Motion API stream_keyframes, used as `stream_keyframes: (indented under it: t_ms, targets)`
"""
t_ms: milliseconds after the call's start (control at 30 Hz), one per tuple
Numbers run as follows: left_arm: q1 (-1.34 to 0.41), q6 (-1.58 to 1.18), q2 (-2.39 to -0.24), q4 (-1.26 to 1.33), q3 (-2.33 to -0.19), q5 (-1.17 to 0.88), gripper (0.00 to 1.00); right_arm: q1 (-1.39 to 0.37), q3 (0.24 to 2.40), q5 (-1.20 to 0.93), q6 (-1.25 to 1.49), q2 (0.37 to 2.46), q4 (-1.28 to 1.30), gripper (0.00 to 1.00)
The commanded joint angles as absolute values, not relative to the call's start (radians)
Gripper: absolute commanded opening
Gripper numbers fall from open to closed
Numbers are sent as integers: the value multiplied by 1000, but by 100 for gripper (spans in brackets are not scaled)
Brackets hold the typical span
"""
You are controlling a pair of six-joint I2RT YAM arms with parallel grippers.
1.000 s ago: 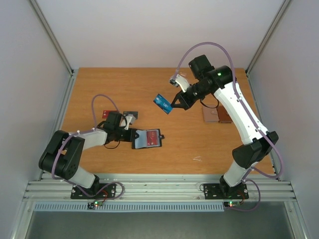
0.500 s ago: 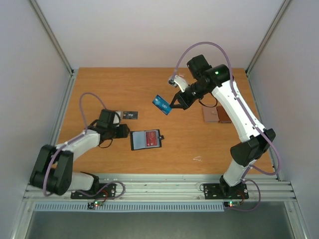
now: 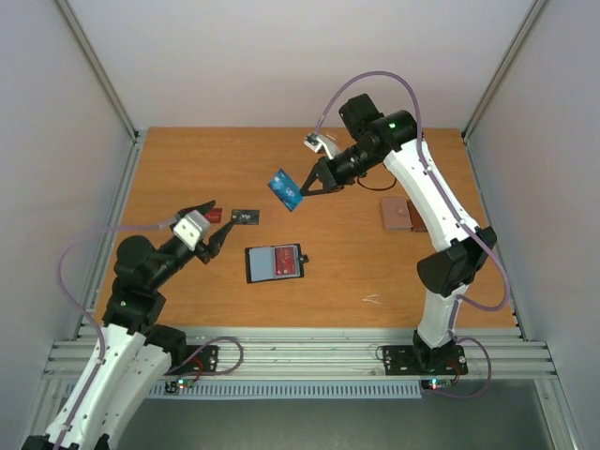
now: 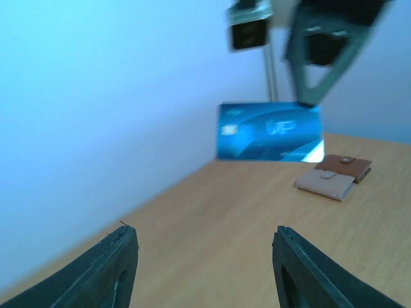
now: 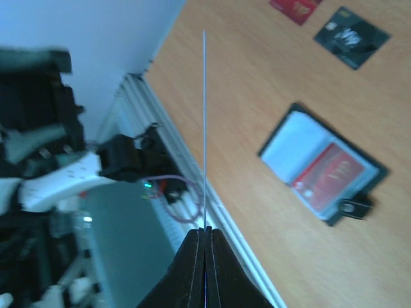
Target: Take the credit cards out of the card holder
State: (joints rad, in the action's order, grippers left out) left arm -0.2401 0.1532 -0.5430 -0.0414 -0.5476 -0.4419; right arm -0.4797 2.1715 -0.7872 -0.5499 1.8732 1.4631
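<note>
- Card holder (image 3: pixel 275 262): lies open and flat near the middle of the table (image 3: pixel 375 281), between the two arms, with a small loop on its right edge. Neither claw touches it.
- Red card (image 3: pixel 287 263): sits in the holder's right-hand pocket. The other half shows a pale pocket face.
- Right claw (image 3: pixel 305 190): closed on a blue card (image 3: pixel 284 188), pinching it by one edge. The card hangs in the air above the far half of the table, clear of the surface. In the right wrist view it appears edge-on, straight out from the shut tips.
- Left claw (image 4: pixel 205 256): open, fingers (image 4: pixel 115 273) well apart, nothing between them. It is raised above the left side of the table and points toward the blue card.
- Black card (image 3: pixel 245 217): flat on the table, just beyond the holder.
- Dark red card (image 3: pixel 212 215): flat on the table, left of the black card, partly hidden by the left claw in the overhead view.
- Two wallets (image 3: pixel 398 215): one brown, one pinkish-tan, side by side, closed, on the right side of the table, well apart from the holder.
</note>
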Motion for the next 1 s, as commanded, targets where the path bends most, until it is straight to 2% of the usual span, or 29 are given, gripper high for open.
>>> stream_keyframes:
  t_ms: [0, 133, 233, 300, 367, 467, 600, 667, 767, 900, 933, 967]
  targets:
    - [-295, 726, -503, 194, -450, -514, 59, -491, 2176, -1015, -273, 1894, 1385, 1]
    - [-306, 1295, -588, 352, -432, -593, 59, -495, 2145, -1059, -192, 1865, 1322, 1]
    - [-307, 1566, -693, 510, -437, -661, 58, -515, 2144, -1058, -192, 1861, 1334, 1]
    - [-308, 1746, -797, 731, -404, -716, 58, -542, 2139, -1057, -195, 1858, 1336, 1]
    - [-308, 1832, -844, 767, -410, -775, 56, -561, 2139, -1059, -198, 1859, 1338, 1]
    - [-319, 1833, -845, 718, -448, -756, 54, -588, 2146, -1047, -204, 1862, 1346, 1]
    - [-328, 1809, -858, 706, -472, -711, 40, -614, 2147, -1040, -215, 1861, 1353, 1]
    - [-330, 1805, -857, 704, -472, -723, 28, -615, 2146, -1027, -220, 1865, 1354, 1]
    - [-336, 1803, -850, 699, -458, -734, 3, -615, 2150, -1014, -222, 1867, 1354, 1]
    - [-347, 1786, -827, 675, -434, -719, 0, -615, 2164, -987, -230, 1872, 1365, 1]
    - [-351, 1778, -820, 647, -433, -687, 0, -613, 2171, -968, -231, 1872, 1371, 6]
    - [-357, 1762, -811, 605, -435, -651, 0, -610, 2177, -942, -230, 1871, 1373, 16]
